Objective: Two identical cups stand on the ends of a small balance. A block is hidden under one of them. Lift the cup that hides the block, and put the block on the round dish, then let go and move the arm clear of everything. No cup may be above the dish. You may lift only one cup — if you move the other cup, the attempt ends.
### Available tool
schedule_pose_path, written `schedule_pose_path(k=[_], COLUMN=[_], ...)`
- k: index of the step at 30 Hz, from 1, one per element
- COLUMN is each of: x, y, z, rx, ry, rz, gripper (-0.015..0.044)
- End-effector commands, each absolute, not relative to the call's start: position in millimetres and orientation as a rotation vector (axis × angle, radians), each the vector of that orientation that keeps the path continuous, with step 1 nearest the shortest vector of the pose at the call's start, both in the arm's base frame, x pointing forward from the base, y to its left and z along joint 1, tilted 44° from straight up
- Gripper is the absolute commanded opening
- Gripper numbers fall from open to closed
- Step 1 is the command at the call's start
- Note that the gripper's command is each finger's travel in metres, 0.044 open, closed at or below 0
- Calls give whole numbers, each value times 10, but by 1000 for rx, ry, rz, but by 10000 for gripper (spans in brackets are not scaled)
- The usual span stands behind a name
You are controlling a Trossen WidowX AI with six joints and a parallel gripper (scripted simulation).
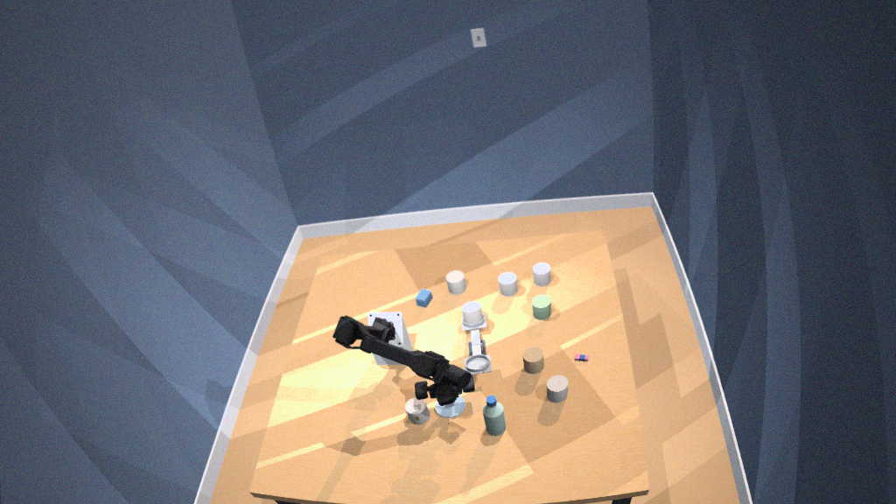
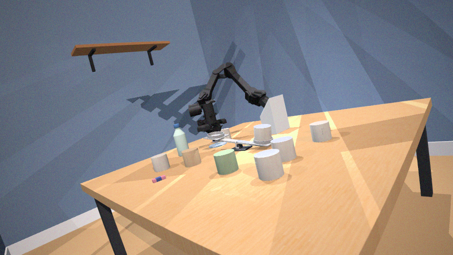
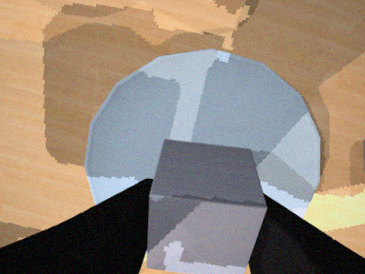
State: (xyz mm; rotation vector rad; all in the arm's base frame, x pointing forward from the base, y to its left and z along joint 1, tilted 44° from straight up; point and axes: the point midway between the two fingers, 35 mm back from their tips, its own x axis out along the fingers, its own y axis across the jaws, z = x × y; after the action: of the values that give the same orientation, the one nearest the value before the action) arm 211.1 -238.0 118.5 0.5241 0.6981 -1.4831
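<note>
My gripper (image 3: 201, 197) is shut on a grey block (image 3: 204, 176), held over the round light-blue dish (image 1: 460, 410) (image 2: 217, 145) (image 3: 128, 119). Bare dish shows around the block in the wrist view. The fingertips are hidden in the top and exterior views, by the gripper body and by the balance's empty pan. One white cup (image 1: 472, 313) (image 2: 262, 133) stands on the far end of the balance (image 1: 476, 341) (image 2: 237, 141); the near end's ringed pan (image 1: 477, 363) (image 2: 215, 135) is empty. Another white cup (image 1: 416, 410) (image 2: 226, 133) stands on the table beside the dish, not over it.
A green bottle (image 1: 493, 418) (image 2: 180, 141) stands close to the dish. A tan cup (image 1: 533, 360) (image 2: 191, 157), a green cup (image 1: 541, 307) (image 2: 225, 162) and several whitish cups stand around the balance. A blue block (image 1: 423, 297) and a pink-blue piece (image 1: 581, 358) (image 2: 159, 179) lie farther off.
</note>
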Motion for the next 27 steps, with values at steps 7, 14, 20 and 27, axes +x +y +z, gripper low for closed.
schedule_pose_path(k=[7, 14, 20, 27], x=[2091, 2104, 2104, 2232], y=[-2479, -2464, -2464, -2366], z=[1054, 1101, 1101, 1183], rx=[521, 524, 524, 530], ry=[709, 699, 699, 652], rz=[-1481, -1484, -1484, -1466], gripper=[0, 157, 315, 440])
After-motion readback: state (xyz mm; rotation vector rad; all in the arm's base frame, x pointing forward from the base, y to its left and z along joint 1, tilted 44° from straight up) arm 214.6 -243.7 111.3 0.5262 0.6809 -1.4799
